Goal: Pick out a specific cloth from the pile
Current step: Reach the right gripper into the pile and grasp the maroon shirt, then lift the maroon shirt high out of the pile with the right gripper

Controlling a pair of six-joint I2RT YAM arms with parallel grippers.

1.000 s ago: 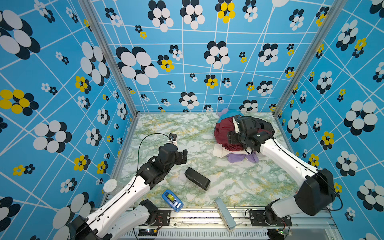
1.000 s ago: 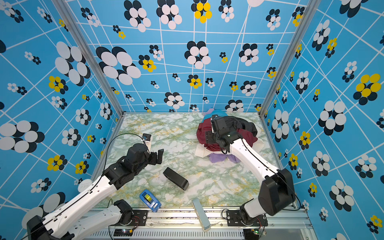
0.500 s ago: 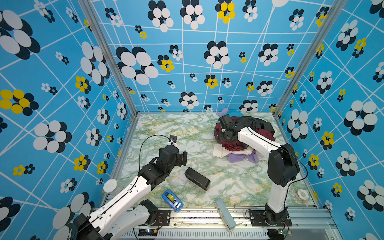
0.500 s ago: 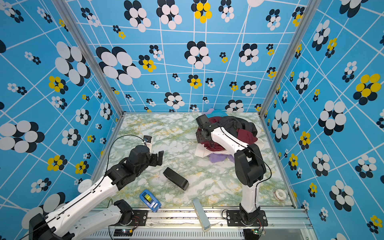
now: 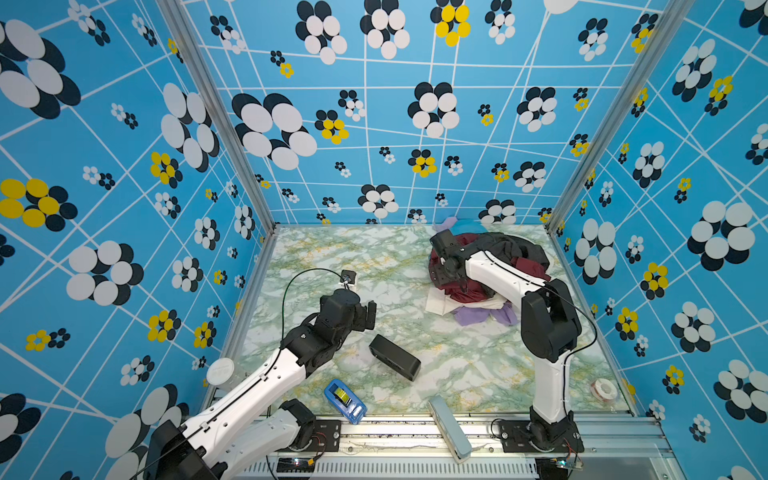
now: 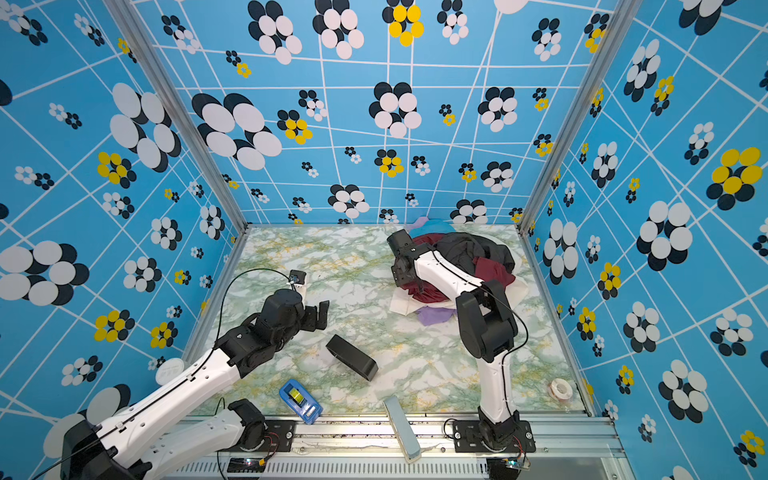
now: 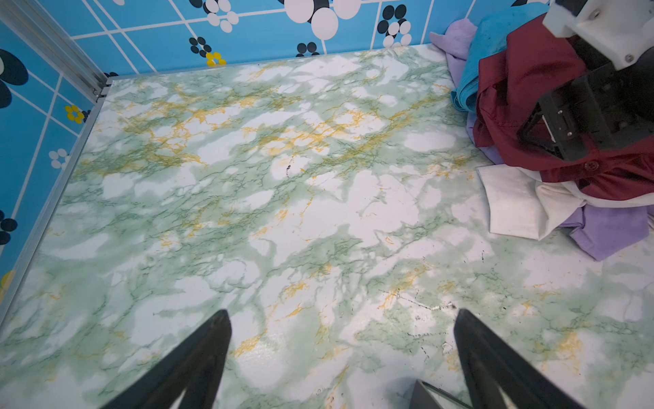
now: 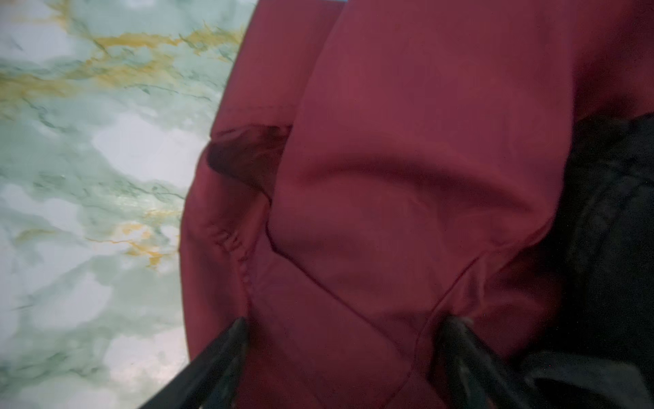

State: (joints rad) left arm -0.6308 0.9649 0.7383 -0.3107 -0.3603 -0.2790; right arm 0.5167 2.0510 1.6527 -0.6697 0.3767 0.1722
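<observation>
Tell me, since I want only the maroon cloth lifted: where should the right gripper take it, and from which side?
Take the raised fold of the cloth at the edge of the pile toward the table middle, from above: the right gripper straddles it there, jaws open. The charcoal garment overlaps the other side, so gripping there could catch both.

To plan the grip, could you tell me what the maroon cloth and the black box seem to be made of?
Maroon cloth: thin woven fabric, smooth, faintly shiny; it shows stitched seams and soft folds. Black box: probably rigid plastic, matte; straight edges, rounded corners, no wrinkles.
</observation>
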